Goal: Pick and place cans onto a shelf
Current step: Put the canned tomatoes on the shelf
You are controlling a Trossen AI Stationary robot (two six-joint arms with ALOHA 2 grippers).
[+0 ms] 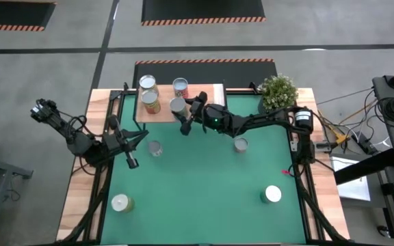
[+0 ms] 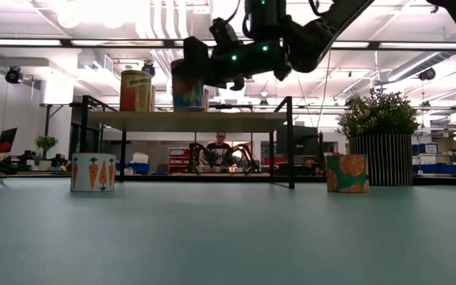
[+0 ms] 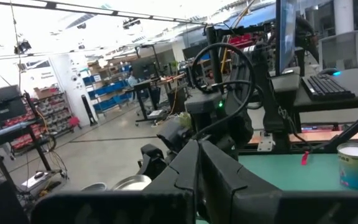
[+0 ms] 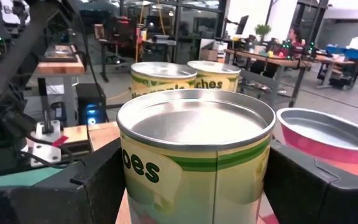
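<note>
The shelf point(image 1: 211, 96) stands at the table's far edge on thin black legs. Three cans stand on it: two yellow-labelled ones point(image 1: 148, 83) point(image 1: 151, 102) and a pink-sided one point(image 1: 180, 87). My right gripper point(image 1: 187, 111) reaches over the shelf from the right and is part open around a fourth can point(image 4: 194, 149) with a yellow-green label and a silvery top. My left gripper point(image 1: 131, 162) waits shut above the table's left side, touching nothing. My right gripper has the can's round side wall point(image 4: 129, 174) between its two widely spread fingers, one on each side, below the rim. The fingers come level from the table's right. The can stays upright, its bottom point(image 2: 188, 108) at the shelf's top; whether it rests there I cannot tell.
Several more cans stand on the green mat: a carrot-printed one point(image 1: 156, 148), an orange-and-teal one point(image 1: 241, 144), and two near the front point(image 1: 120, 203) point(image 1: 272, 195). A potted plant point(image 1: 278, 92) sits at the far right corner. A person sits far behind the shelf point(image 2: 220, 146).
</note>
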